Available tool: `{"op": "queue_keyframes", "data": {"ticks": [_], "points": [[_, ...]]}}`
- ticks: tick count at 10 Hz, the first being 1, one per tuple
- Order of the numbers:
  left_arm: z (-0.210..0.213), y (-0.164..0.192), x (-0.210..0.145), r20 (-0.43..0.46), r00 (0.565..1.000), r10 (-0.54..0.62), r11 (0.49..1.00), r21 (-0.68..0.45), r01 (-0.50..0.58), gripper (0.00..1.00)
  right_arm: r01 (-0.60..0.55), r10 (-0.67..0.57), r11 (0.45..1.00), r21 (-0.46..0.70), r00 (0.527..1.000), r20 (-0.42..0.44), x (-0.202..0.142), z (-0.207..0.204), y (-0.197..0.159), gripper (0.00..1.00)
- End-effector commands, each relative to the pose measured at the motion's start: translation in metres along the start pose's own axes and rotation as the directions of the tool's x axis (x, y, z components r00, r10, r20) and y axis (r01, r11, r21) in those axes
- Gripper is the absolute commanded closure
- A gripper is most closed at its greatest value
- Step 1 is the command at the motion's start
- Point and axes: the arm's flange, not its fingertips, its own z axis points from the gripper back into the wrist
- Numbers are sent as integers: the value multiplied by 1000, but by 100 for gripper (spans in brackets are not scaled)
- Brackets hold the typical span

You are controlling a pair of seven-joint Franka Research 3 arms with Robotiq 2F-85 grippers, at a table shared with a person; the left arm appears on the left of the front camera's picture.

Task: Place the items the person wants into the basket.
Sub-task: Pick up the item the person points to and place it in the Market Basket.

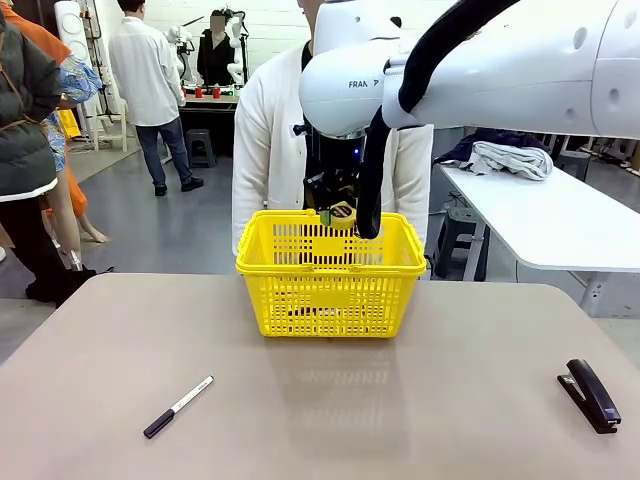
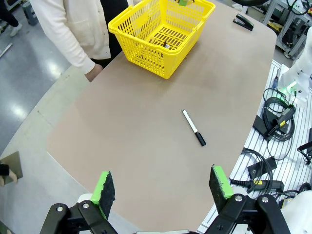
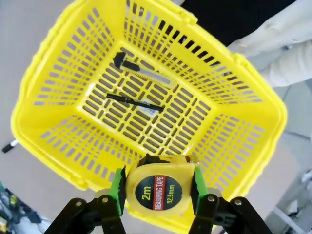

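Yellow lattice plastic lies right under your right claw [image 3: 156, 197]: that is the basket [image 1: 331, 273], open-topped, with the person [image 1: 268, 140] in the white cardigan standing just beyond its far rim. Your right claw hangs above the basket mouth, and it is clamped on the round tape measure [image 3: 157, 190], green pads pressed on either side of the case, label facing the wrist camera. From the right wrist view the tape measure sits over the near wall of the basket rather than over the floor, so carry it a little further ahead of the claw, toward the middle, before you let go. Lower it well inside the rim first; a round case dropped from above the rim will likely bounce or roll against the slotted sides. Ahead of the claw on the basket floor lie the utility knife [image 3: 142, 71] and, just nearer, the thin black pen [image 3: 134, 101]; aim for the bare floor beside them so nothing gets knocked. Open the jaws fully, then lift straight up clear of the handles. Your left claw [image 2: 165, 187] stands wide open and empty, above bare table, well short of the marker [image 2: 194, 127]; leave that marker and the stapler [image 1: 590, 394] alone
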Motion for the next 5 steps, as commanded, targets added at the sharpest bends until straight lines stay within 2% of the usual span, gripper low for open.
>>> {"op": "queue_keyframes", "data": {"ticks": [1,5], "points": [[0,0,-1,17,1000,-10,1000,-13,11,0,28,-28,1000,-2,1000,9,-3,9,7,37],[0,0,-1,17,1000,-10,1000,-13,11,0,28,-28,1000,-2,1000,9,-3,9,7,37]]}}
